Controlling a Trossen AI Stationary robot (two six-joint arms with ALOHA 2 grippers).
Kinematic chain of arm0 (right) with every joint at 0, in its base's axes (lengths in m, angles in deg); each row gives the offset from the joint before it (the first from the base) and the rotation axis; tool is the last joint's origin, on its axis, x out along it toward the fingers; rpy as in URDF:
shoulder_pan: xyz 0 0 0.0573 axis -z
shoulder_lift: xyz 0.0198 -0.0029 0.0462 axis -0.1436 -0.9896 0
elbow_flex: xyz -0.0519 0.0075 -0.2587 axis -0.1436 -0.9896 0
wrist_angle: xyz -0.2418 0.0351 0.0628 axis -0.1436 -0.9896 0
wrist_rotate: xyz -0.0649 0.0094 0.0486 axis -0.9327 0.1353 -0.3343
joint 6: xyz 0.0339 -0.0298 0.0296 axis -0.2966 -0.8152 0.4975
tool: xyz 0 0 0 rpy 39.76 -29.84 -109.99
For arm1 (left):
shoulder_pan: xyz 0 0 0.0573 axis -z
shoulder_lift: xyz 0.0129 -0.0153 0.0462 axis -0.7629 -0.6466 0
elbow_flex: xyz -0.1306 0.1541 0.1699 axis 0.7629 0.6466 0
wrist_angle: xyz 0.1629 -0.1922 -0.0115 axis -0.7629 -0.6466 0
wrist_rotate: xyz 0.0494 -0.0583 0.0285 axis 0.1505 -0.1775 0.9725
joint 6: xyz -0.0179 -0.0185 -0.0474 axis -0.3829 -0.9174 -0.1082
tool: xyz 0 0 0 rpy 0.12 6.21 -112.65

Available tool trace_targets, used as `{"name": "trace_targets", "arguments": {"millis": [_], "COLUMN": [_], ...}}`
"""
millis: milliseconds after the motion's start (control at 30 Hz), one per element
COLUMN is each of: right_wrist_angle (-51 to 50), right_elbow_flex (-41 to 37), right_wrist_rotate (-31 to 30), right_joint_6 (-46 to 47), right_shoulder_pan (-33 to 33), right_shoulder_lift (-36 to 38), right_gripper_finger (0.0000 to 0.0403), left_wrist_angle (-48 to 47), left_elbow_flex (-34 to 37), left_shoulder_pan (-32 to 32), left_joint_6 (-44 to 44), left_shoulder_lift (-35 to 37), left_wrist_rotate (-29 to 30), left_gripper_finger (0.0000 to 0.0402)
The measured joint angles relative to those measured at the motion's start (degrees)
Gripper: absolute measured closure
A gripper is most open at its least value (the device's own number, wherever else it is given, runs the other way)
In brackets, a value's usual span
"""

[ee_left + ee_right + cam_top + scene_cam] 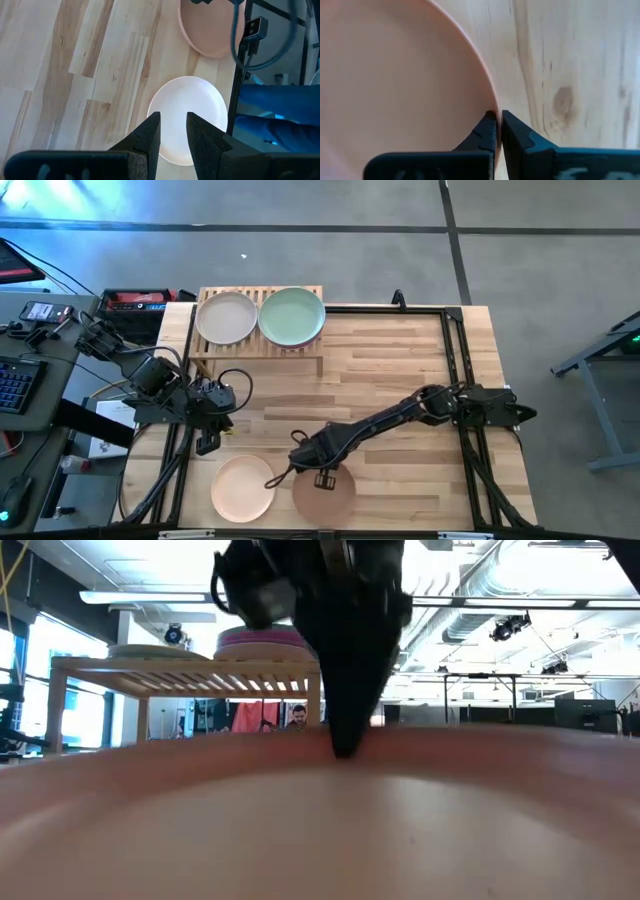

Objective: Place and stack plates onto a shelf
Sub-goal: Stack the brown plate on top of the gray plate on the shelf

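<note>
The brown plate point(325, 495) is being lifted at the near edge of the tabletop point(400, 370), and the right gripper point(322, 477) has its fingers pinched together on that plate's rim, as the right wrist view shows, with one finger inside the rim and the other outside it. In the low view the dark gripper comes straight down onto the plate's edge, and the plate is already being lifted off the wood.

Just beside it, toward the near left corner, sits the peach plate point(243, 487), untouched. The left gripper point(207, 443) hangs above the tabletop near the left edge, close to that plate, its fingers apart and holding nothing; its wrist view looks down on the same plate.

At the far edge stands the slatted shelf point(260, 360), carrying two stacks side by side: one topped by a cream plate point(226, 317), the other by a mint green plate point(292, 315). The low view shows a magenta plate point(262, 637) within one stack, though how many plates each stack holds cannot be counted.

By this judgement most of the work is done: the shelf is loaded, and two plates remain to be placed, one of them already gripped for its carry to the shelf.
</note>
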Motion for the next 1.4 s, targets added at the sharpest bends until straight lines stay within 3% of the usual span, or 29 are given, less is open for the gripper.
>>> {"name": "trace_targets", "arguments": {"millis": [333, 467, 833, 1400], "right_wrist_angle": [-12.6, -15.6, -18.0, -17.3], "right_elbow_flex": [10.9, 14.4, 14.4, 14.0], "right_wrist_rotate": [-5.7, -7.1, -6.1, -8.5], "right_joint_6": [4.4, 5.7, 9.9, 7.1], "right_shoulder_pan": [1.3, 2.6, 6.4, 15.1], "right_shoulder_lift": [0.1, 0.1, 4.0, 10.9], "right_gripper_finger": [0.0402, 0.0402, 0.0403, 0.0403], "left_wrist_angle": [0.0, 0.0, -0.3, 0.4], "left_elbow_flex": [0.0, 0.0, 0.0, -0.1], "left_shoulder_pan": [0.0, -0.1, -2.1, -11.7], "left_joint_6": [-5.1, -8.8, -19.9, -23.4], "left_shoulder_lift": [0.0, 0.0, 0.0, -4.8], "left_wrist_rotate": [0.2, 2.9, 11.7, 12.5], "left_gripper_finger": [0.0319, 0.0319, 0.0319, 0.0319]}}
